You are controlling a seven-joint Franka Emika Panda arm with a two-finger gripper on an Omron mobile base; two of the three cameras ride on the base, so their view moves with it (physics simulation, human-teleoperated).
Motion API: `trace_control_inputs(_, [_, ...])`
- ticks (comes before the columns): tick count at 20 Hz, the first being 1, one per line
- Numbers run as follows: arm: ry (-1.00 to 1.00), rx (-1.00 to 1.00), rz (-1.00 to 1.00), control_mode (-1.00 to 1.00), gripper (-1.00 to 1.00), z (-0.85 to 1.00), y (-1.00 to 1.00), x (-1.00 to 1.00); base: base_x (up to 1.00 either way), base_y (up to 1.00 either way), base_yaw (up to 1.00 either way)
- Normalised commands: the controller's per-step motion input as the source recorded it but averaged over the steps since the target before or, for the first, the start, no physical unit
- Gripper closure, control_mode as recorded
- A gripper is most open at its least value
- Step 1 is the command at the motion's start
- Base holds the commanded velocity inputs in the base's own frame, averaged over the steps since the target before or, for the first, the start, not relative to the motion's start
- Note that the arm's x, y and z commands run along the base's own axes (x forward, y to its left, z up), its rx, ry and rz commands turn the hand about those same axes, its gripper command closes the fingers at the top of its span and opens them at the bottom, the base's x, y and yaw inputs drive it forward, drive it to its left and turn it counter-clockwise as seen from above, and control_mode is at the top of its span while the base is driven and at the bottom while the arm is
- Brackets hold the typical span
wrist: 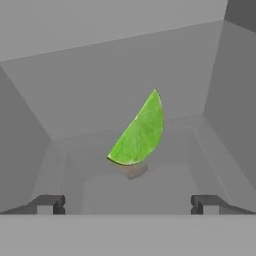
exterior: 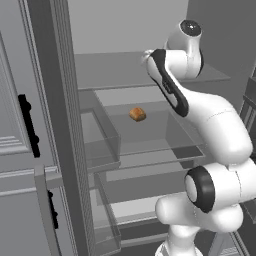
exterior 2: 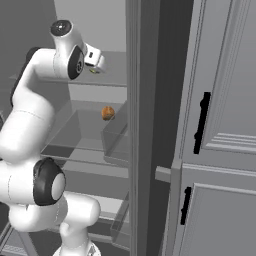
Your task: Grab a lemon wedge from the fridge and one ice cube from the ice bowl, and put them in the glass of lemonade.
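The fridge [exterior: 150,75] stands open in front of me, with pale grey shelves inside. On its upper shelf lies the lemon wedge [wrist: 139,131], yellow-green with a pointed tip. In the hand view it sits just ahead of my gripper [wrist: 128,205], centred between the two fingertips [wrist: 50,204], which stand wide apart and open around nothing. From the right base view my hand [exterior 2: 96,62] hovers at that shelf, right over the tiny wedge [exterior 2: 93,71]. The ice bowl and the glass of lemonade are out of view.
An orange-brown lump [exterior: 137,114] rests on the shelf below the wedge. Clear door bins [exterior: 102,140] hang on the open fridge door at the left. Grey panelled cabinets [exterior 2: 225,125] with black handles flank the fridge.
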Motion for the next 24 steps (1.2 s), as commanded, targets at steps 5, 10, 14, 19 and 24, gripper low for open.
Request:
trace_control_inputs(5, [0.01,-0.01,0.00,-1.00,-1.00,-0.22,0.00,0.69,0.00,0.00,0.00])
trace_control_inputs(10, [0.00,-0.01,0.00,-1.00,-1.00,-0.19,0.00,0.71,0.00,0.00,0.00])
trace_control_inputs(14, [0.00,0.00,0.00,-1.00,-1.00,-0.15,0.00,0.64,0.00,0.00,0.00])
trace_control_inputs(19, [0.00,-0.04,-0.07,-1.00,1.00,-0.23,0.00,0.21,0.00,0.00,0.00])
trace_control_inputs(24, [0.00,-0.01,-0.01,-1.00,1.00,-0.08,0.00,0.19,0.00,0.00,0.00])
